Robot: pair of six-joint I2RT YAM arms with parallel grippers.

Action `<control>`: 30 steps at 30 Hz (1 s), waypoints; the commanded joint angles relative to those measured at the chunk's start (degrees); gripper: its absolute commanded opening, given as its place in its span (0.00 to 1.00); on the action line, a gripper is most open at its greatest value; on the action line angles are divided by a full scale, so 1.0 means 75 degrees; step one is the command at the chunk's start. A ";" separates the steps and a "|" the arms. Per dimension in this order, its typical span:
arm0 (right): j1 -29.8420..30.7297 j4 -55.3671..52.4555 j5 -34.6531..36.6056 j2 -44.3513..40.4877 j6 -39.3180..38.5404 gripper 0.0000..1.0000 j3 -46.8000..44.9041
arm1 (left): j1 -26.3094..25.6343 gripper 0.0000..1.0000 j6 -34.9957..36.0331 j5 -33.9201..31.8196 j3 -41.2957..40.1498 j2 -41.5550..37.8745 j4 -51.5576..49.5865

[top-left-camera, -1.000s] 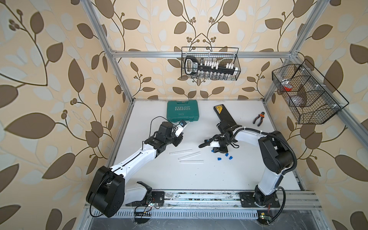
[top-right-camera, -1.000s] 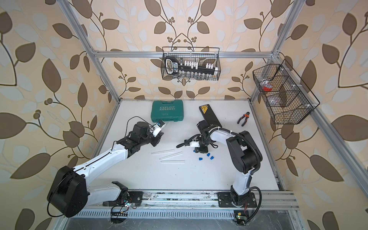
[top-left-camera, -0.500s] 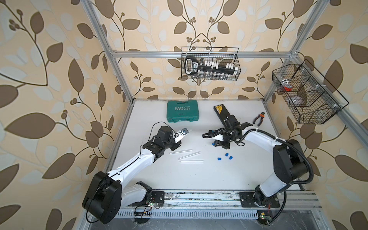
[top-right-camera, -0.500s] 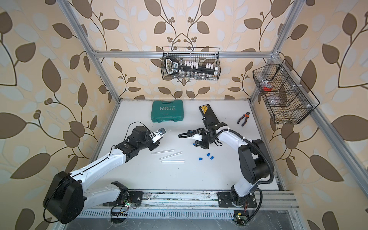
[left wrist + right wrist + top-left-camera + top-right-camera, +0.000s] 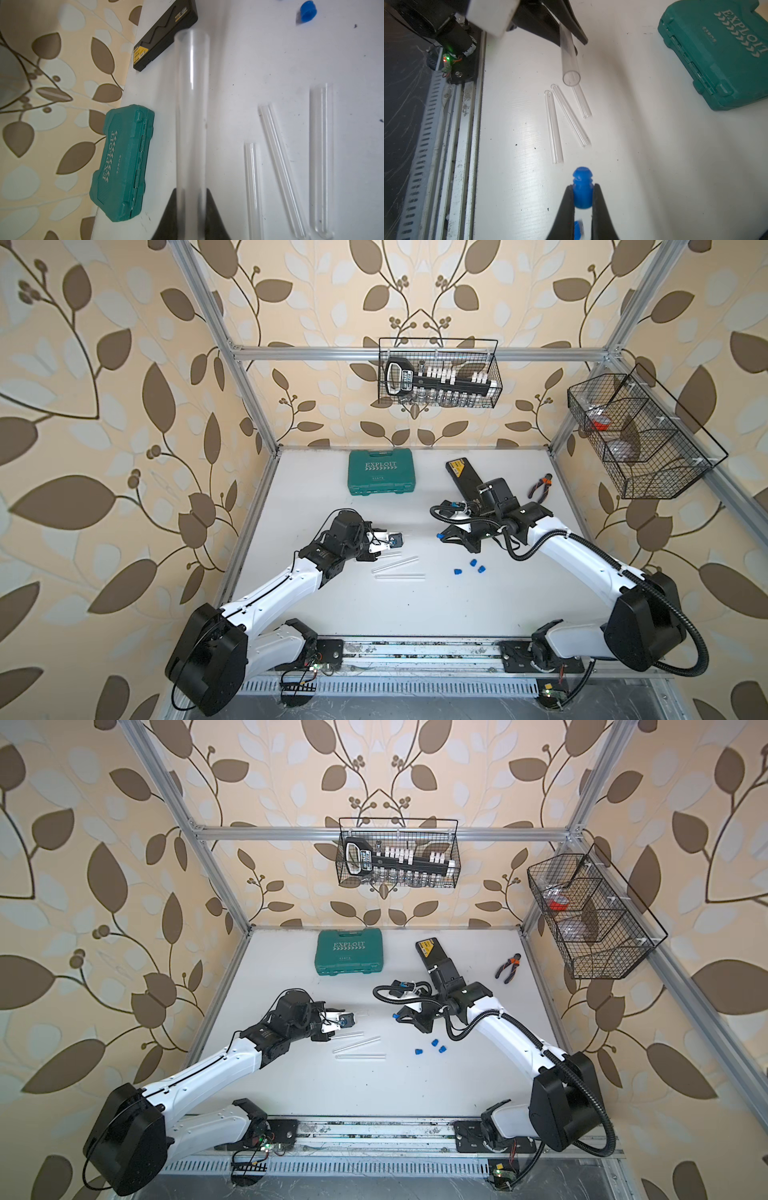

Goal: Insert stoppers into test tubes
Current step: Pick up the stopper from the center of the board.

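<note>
My left gripper [image 5: 191, 193] is shut on a clear test tube [image 5: 192, 104], held above the table with its open mouth [image 5: 571, 78] pointing toward my right gripper. My right gripper [image 5: 582, 187] is shut on a blue stopper [image 5: 582, 178], whose ribbed end sticks out beyond the fingertips toward that mouth, a gap apart. In both top views the two grippers [image 5: 384, 547] [image 5: 439, 536] face each other over mid-table. Three more test tubes [image 5: 554, 126] [image 5: 571, 116] [image 5: 582, 101] lie on the white table under the held one. Three loose stoppers [image 5: 457, 571] [image 5: 473, 562] [image 5: 481, 569] lie to the right of the lying tubes.
A green tool case [image 5: 380, 470] and a black case [image 5: 463, 472] lie toward the back, with pliers [image 5: 540, 485] at the back right. Wire baskets hang on the back wall [image 5: 438, 377] and the right wall [image 5: 640, 435]. A metal rail [image 5: 415, 651] runs along the front edge.
The right gripper rose off the stopper cluster with one stopper and turned to face left. The left gripper carried its tube nearer the front and levelled it toward the stopper.
</note>
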 commanded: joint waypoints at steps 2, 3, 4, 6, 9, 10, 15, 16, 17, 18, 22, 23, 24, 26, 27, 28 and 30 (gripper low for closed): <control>0.0209 -0.0001 -0.0398 -0.0168 0.0518 0.08 -0.0153 | -0.0203 0.00 0.0873 0.0034 0.0078 0.0035 0.0570; 0.0241 0.0000 -0.0407 -0.0172 0.0570 0.08 -0.0159 | -0.0241 0.00 0.0957 0.0047 0.0073 0.0045 0.0631; 0.0274 -0.0004 -0.0421 -0.0177 0.0633 0.08 -0.0154 | -0.0296 0.00 0.1030 0.0043 0.0052 0.0057 0.0719; 0.0338 -0.0014 -0.0457 -0.0161 0.0738 0.07 -0.0126 | -0.0368 0.00 0.1212 0.0018 0.0032 0.0092 0.0826; 0.0447 -0.0070 -0.0425 -0.0075 0.0822 0.07 -0.0028 | -0.0454 0.00 0.1348 0.0027 0.0049 0.0166 0.0963; 0.0471 -0.0101 -0.0377 -0.0020 0.0862 0.07 0.0012 | -0.0479 0.00 0.1392 0.0025 0.0067 0.0193 0.0982; 0.0536 -0.0125 -0.0432 0.0204 0.1068 0.06 0.0184 | -0.0546 0.00 0.1557 0.0030 0.0099 0.0292 0.1065; 0.0559 -0.0125 -0.0456 0.0251 0.1071 0.05 0.0201 | -0.0569 0.00 0.1547 0.0040 0.0112 0.0305 0.1065; 0.0591 -0.0131 -0.0457 0.0285 0.1069 0.06 0.0228 | -0.0589 0.00 0.1561 0.0052 0.0125 0.0325 0.1065; 0.0594 -0.0141 -0.0463 0.0320 0.1078 0.06 0.0256 | -0.0602 0.00 0.1564 0.0049 0.0132 0.0334 0.1065; 0.0629 -0.0159 -0.0492 0.0463 0.1076 0.05 0.0373 | -0.0653 0.00 0.1604 0.0055 0.0154 0.0386 0.1076; 0.0634 -0.0160 -0.0501 0.0482 0.1082 0.05 0.0390 | -0.0662 0.00 0.1629 0.0051 0.0154 0.0398 0.1076; 0.0651 -0.0160 -0.0504 0.0499 0.1077 0.05 0.0389 | -0.0673 0.00 0.1649 0.0025 0.0158 0.0410 0.1064; 0.0663 -0.0166 -0.0513 0.0524 0.1073 0.05 0.0395 | -0.0686 0.00 0.1646 0.0020 0.0154 0.0433 0.1065; 0.0675 -0.0154 -0.0510 0.0539 0.1076 0.05 0.0392 | -0.0712 0.00 0.1649 0.0007 0.0154 0.0445 0.1065; 0.0678 -0.0150 -0.0507 0.0555 0.1074 0.05 0.0394 | -0.0738 0.00 0.1629 -0.0022 0.0160 0.0456 0.1073; 0.0684 -0.0155 -0.0516 0.0593 0.1093 0.05 0.0416 | -0.0794 0.00 0.1602 -0.0074 0.0148 0.0480 0.1087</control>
